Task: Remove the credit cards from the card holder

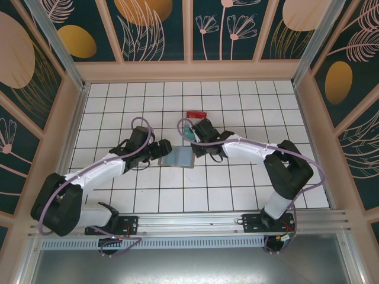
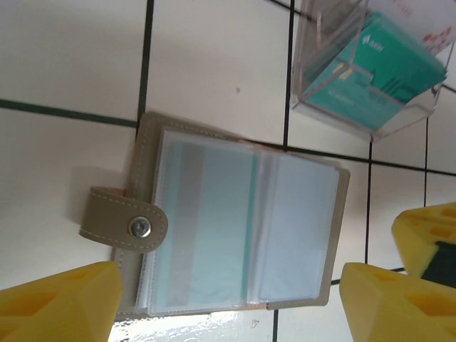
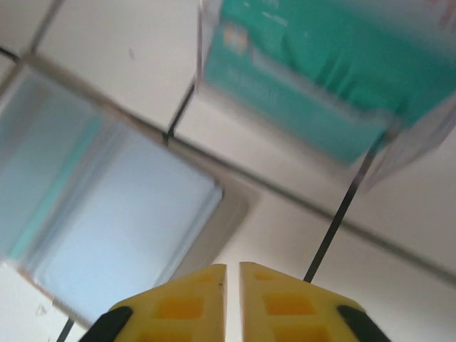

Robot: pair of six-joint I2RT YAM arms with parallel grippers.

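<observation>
Tabletop (image 1: 118, 106) of white tiles, walled by patterned panels. At left, the left gripper (image 1: 164, 148) hangs over the card holder (image 1: 177, 157), yellow fingers (image 2: 64, 303) spread wide and gripping nothing. The holder lies open and flat near the table's middle: grey-brown stitched cover, snap strap (image 2: 125, 221) folded inward, clear sleeves showing pale teal and blue-grey. To its right, the right gripper (image 3: 232, 285) is pressed together, empty. Close by stands a clear box (image 2: 367, 68) of teal cards, with a small red object (image 1: 195, 114) farther back.
</observation>
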